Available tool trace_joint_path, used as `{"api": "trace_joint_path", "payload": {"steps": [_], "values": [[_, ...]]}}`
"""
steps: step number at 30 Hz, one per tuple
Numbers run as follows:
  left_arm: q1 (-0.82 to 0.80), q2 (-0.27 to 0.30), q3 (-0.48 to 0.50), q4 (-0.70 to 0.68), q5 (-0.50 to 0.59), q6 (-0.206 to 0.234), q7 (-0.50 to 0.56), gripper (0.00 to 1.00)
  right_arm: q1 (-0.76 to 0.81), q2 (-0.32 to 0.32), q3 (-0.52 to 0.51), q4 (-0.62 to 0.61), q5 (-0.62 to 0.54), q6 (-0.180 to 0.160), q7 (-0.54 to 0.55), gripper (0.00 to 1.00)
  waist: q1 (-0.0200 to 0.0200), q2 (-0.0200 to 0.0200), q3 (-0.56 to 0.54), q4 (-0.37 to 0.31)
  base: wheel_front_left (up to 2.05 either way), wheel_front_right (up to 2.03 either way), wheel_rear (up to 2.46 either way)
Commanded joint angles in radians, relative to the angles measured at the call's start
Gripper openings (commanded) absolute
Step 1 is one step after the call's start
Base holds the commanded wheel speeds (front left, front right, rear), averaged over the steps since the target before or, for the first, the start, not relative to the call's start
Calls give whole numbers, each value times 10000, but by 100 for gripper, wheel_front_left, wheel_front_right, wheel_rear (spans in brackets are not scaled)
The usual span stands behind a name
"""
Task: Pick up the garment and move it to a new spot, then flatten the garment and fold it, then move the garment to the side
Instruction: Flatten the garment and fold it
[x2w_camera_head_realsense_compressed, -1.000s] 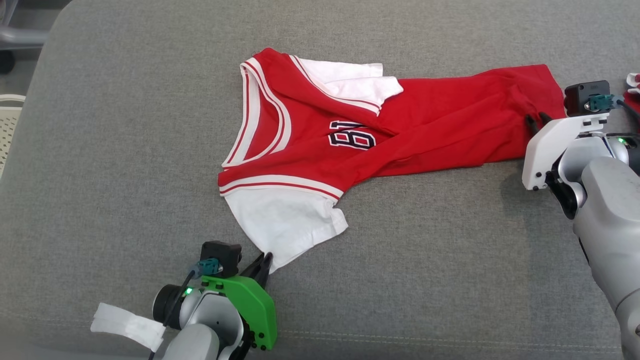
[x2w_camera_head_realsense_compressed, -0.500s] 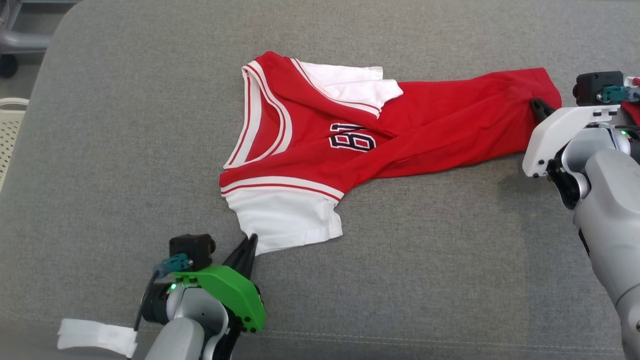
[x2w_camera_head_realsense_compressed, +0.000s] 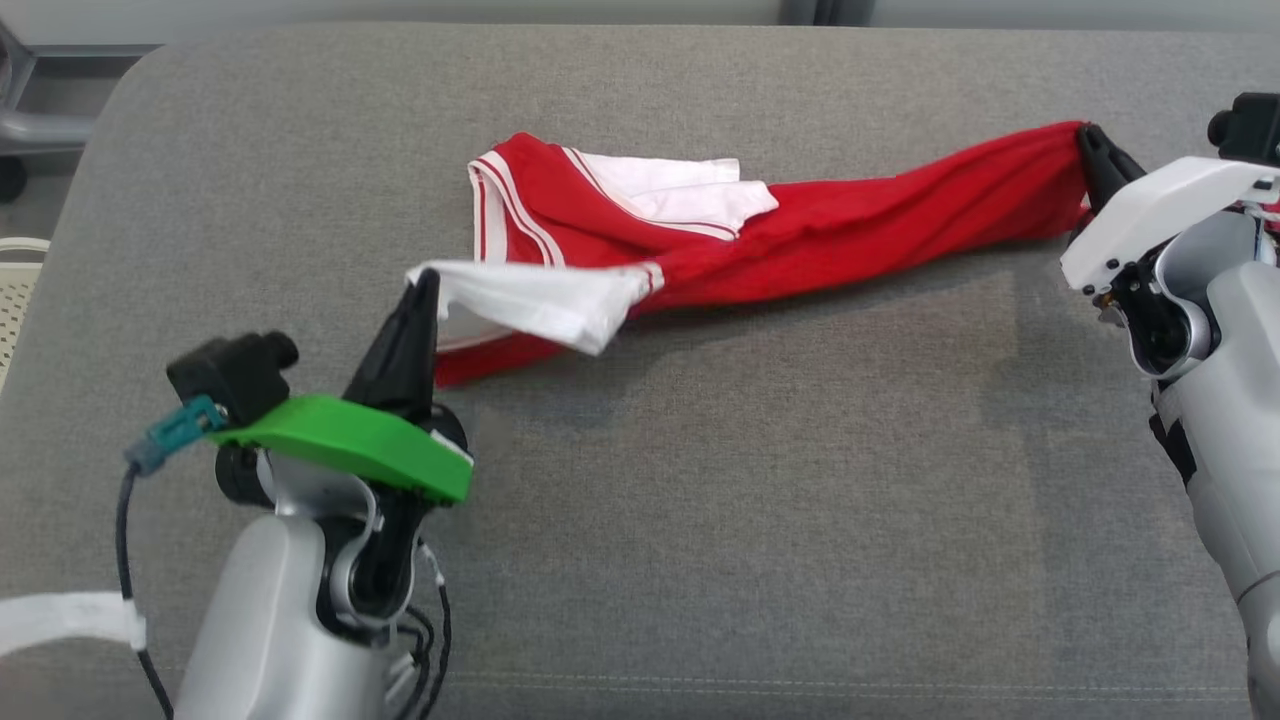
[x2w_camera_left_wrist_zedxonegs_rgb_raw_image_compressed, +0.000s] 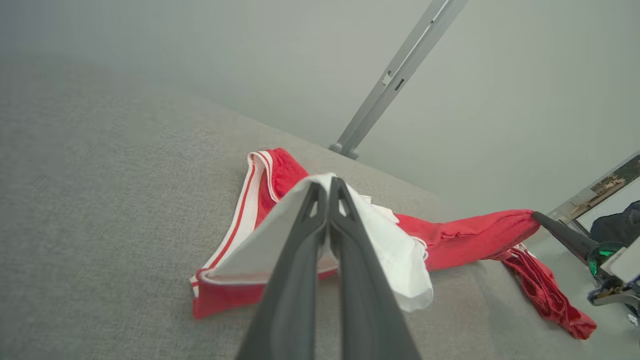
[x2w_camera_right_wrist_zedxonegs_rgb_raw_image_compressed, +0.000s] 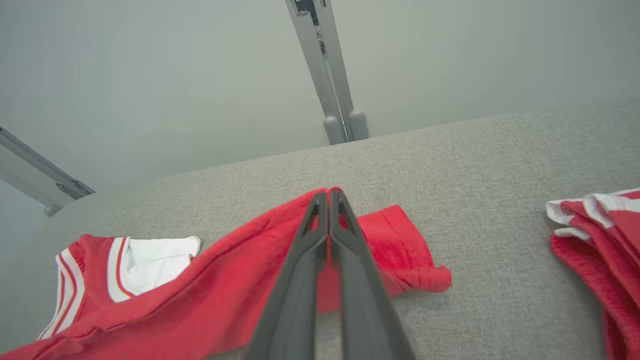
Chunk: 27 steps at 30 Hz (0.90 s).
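Grey cushion (x2w_camera_head_realsense_compressed: 750, 520) fabric carries one red jersey (x2w_camera_head_realsense_compressed: 860, 220), which lay spread flat a second ago and is now drawn into a twisted rope across its far half, strung between two claws. The left claw (x2w_camera_head_realsense_compressed: 424, 285) is clamped tight on one white sleeve (x2w_camera_head_realsense_compressed: 540, 300), lifted clear. The right claw (x2w_camera_head_realsense_compressed: 1086, 135), only just closed, pinches the red hem. The pick-up looks under way, with the carry next. One other red garment (x2w_camera_right_wrist_zedxonegs_rgb_raw_image_compressed: 600, 235) lies further right

Bright, even, diffuse light casts only soft shadows beneath the garment (x2w_camera_head_realsense_compressed: 900, 210), and the wrist views' far backgrounds look hazy.
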Motion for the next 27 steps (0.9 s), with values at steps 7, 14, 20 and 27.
{"api": "trace_joint_path", "payload": {"steps": [7,14,20,27], "values": [[-2165,53,538,-210,-3,116,-526,0,-406,199,-221,-404,221,-9,-165,0,0,0,87,-316,0,0,0],[-3849,217,759,220,281,76,-1097,0,-603,410,-631,-566,284,-9,-481,0,0,0,-31,-653,0,0,0],[-4971,565,838,1038,416,96,-998,0,-1103,800,-459,-626,-71,-9,-182,0,0,0,420,-1126,0,0,0],[-6912,960,1012,2132,410,139,-715,0,-2660,1624,-310,-371,-666,-6,-4,0,0,0,1961,-1851,0,0,0]]}}
